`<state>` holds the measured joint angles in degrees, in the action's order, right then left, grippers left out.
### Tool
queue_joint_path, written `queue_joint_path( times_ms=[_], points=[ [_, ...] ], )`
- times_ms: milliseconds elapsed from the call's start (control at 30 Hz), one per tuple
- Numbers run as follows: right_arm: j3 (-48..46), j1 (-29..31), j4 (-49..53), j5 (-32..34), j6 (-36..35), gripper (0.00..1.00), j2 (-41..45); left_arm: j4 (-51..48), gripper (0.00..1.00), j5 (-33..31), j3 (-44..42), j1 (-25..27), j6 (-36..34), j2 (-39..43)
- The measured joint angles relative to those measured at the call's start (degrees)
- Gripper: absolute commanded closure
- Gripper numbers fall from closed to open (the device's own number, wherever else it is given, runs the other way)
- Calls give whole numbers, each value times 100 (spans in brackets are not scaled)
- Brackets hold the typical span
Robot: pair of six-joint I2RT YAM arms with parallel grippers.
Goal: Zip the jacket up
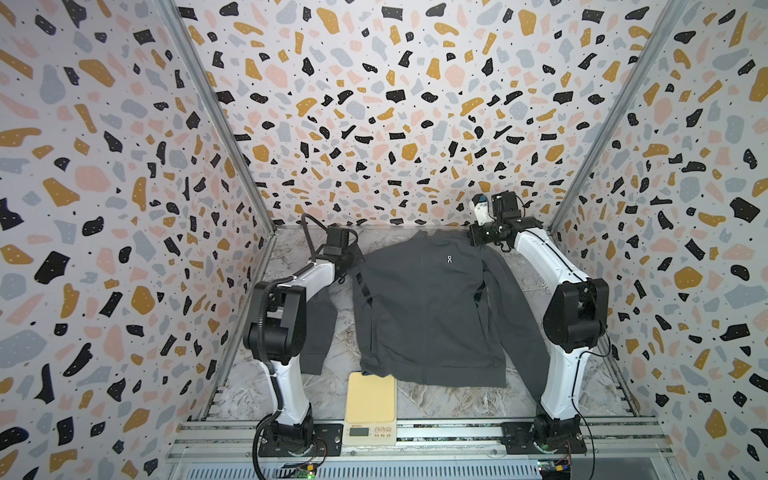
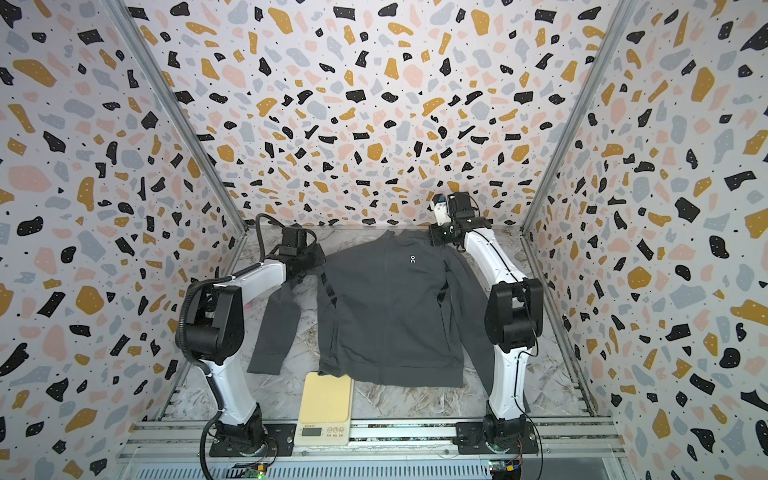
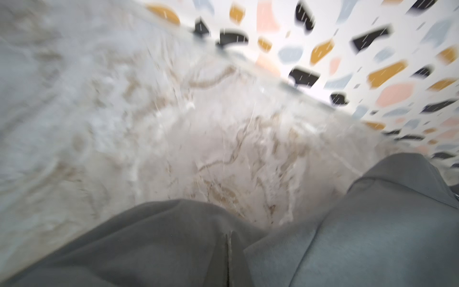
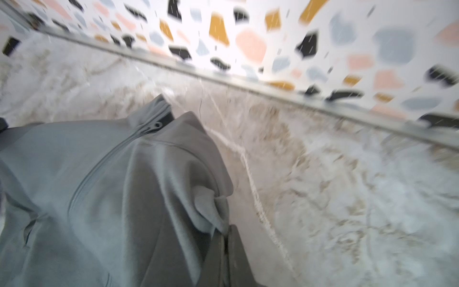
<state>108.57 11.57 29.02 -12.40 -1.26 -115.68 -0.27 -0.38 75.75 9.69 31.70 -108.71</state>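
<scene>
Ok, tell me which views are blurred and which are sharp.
Both top views: sharp and evenly lit, the jacket crisp down to its white chest logo. Left wrist view: heavy motion blur, marble tabletop streaked, wall patches only slightly blurred. Right wrist view: same streaky blur, though the zipper line is readable.
</scene>
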Motion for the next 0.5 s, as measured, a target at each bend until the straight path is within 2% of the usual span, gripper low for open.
queue_joint_path(
  times_ms=[67, 167, 200, 233, 267, 300, 367, 500],
  points=[
    [219, -85, -118, 116, 7, 100, -153, 223, 100, -90, -63, -24, 52, 103],
    [975, -284, -227, 313, 111, 100, -905, 590, 100, -107, -70, -20, 140, 48],
    [1322, -348, -245, 369, 155, 95, -1276, 734, 100, -74, -70, -7, 175, -7],
    [1657, -391, -221, 433, 210, 84, -1628, 846, 100, -31, -70, 7, 203, -63],
    [2083, -428, -114, 505, 271, 67, -2050, 957, 92, 31, -70, 24, 225, -133],
    [2503, -450, 7, 629, 317, 54, -2452, 1025, 79, 63, -70, 42, 229, -199],
    [3008, -470, 227, 935, 396, 46, -3016, 1049, 54, 74, -94, 35, 240, -299],
    [2756, -455, 562, 1456, 468, 43, -3075, 1054, 43, 90, -319, -44, 354, -293]
  ],
)
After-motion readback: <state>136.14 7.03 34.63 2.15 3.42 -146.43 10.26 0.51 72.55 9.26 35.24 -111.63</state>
